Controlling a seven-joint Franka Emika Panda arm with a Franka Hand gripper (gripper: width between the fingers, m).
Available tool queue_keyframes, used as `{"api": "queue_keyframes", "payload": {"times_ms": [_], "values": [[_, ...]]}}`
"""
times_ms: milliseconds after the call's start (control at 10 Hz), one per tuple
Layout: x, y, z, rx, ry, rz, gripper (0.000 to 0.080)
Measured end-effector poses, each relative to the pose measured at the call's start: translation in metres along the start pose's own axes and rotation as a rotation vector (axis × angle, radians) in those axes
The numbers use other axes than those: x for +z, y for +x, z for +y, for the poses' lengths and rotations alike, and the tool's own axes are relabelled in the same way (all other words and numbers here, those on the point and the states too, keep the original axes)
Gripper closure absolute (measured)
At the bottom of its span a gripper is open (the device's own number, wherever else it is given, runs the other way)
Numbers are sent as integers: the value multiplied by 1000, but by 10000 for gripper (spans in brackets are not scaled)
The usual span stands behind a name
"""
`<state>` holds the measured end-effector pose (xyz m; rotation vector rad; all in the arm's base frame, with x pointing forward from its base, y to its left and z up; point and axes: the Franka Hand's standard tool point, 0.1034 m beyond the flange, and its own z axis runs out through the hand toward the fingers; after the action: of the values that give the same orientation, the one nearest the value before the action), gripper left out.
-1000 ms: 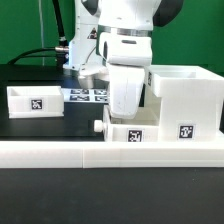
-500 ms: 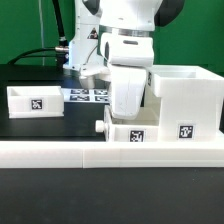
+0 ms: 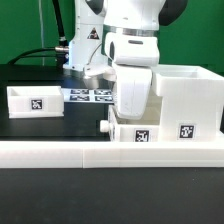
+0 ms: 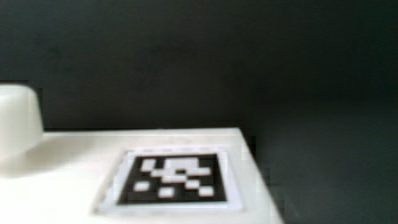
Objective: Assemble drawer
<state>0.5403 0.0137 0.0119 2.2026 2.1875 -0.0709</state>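
The large white drawer housing stands at the exterior view's right. A small white tray with a square tag lies against its left side, behind the rail. My gripper is low over this tray. The hand's white body hides its fingers. I cannot tell whether it grips the tray. The wrist view shows a white tagged surface close up on the black table, and no fingers. A second tray sits at the left.
A long low white rail runs across the table. The marker board lies flat behind the arm. A white rounded shape shows at the wrist view's edge. Black cables run at the back left.
My hand and the small tray beneath it have shifted together a little toward the exterior view's right, closer to the housing. The left tray and housing have not moved.
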Motion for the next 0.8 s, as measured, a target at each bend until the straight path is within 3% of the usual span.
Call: {"api": "queue_keyframes", "payload": {"times_ms": [200, 300, 400, 500, 600, 700, 800], "values": [[0, -1, 1, 1, -1, -1, 758], [1, -2, 1, 3, 0, -1, 683], [1, -2, 1, 5, 0, -1, 683], [1, -2, 1, 11, 0, 0, 535], [0, -2, 1, 28, -2, 0, 535], [0, -2, 1, 38, -2, 0, 328], [-1, -2, 1, 40, -2, 0, 328]]}}
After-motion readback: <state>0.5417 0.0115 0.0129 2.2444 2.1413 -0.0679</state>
